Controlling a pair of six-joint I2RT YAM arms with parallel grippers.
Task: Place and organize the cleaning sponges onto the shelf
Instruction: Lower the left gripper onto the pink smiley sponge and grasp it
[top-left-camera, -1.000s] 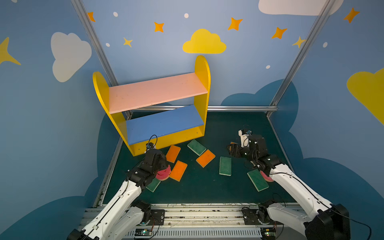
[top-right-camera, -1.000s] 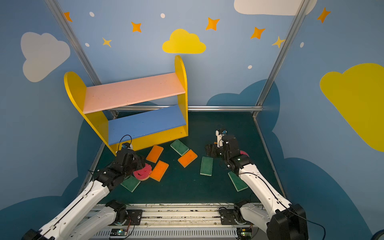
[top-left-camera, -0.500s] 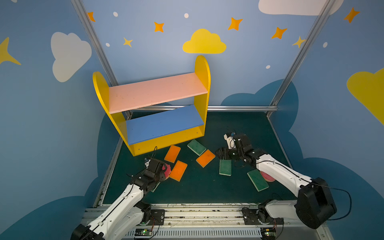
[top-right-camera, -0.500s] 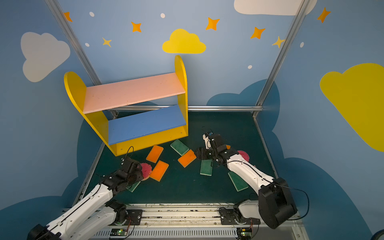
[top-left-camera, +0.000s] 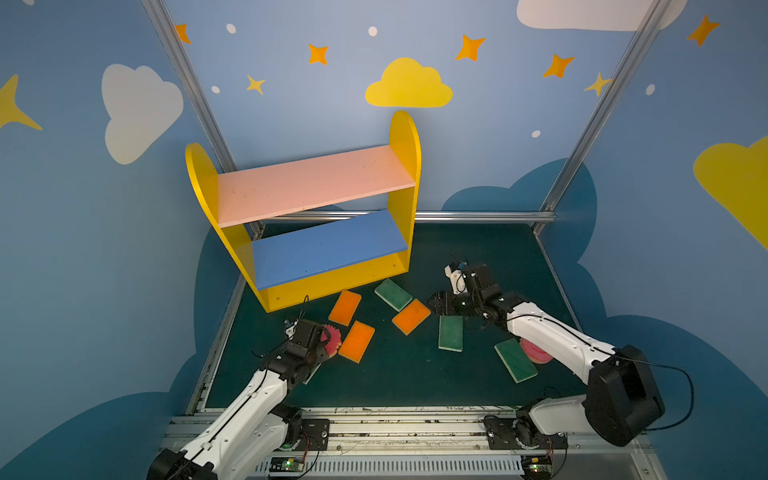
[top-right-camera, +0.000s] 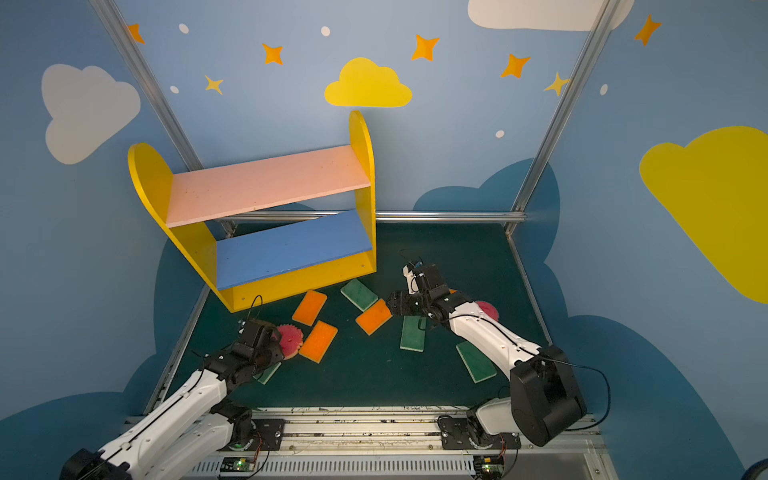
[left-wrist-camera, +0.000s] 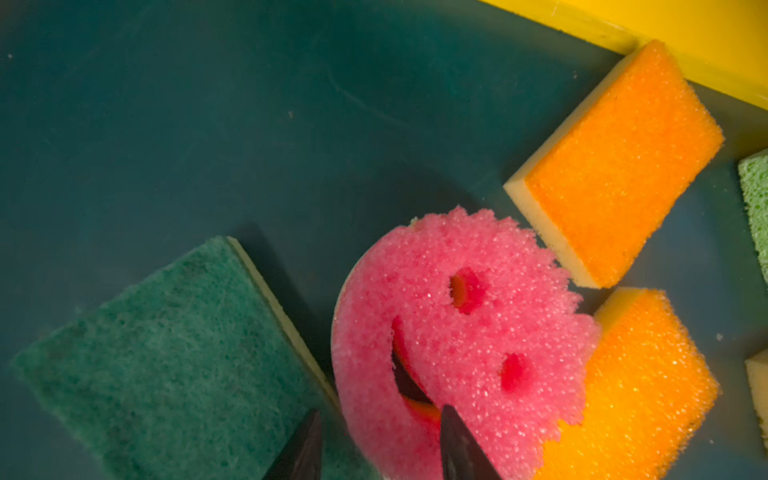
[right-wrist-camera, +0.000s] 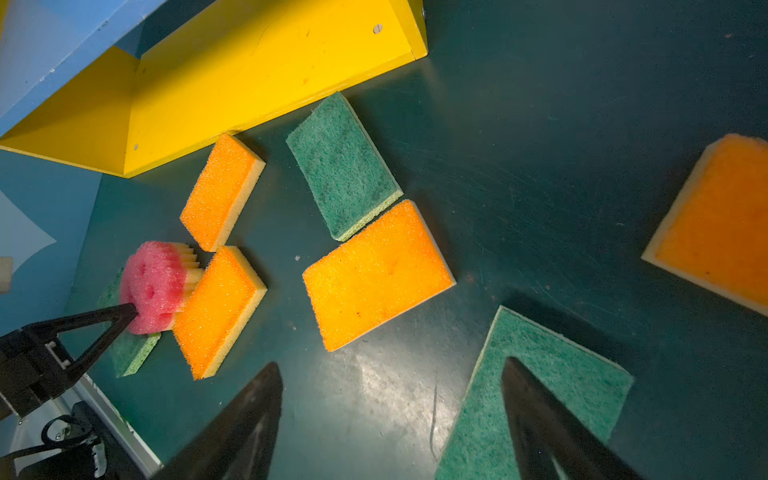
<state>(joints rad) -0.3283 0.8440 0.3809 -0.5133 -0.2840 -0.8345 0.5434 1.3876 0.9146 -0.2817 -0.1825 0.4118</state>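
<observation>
My left claw (left-wrist-camera: 380, 451) is part open at the rim of the pink smiley sponge (left-wrist-camera: 457, 332), tipped against an orange sponge (left-wrist-camera: 636, 395) at lower left in both top views, below the shelf (top-left-camera: 332, 286), while my right claw (right-wrist-camera: 395, 415) hangs spread wide over a green sponge (right-wrist-camera: 582, 365) on the surface (top-left-camera: 395, 382).

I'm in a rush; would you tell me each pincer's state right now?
Left pincer: part open, empty, at the pink smiley sponge.
Right pincer: open, empty.
</observation>
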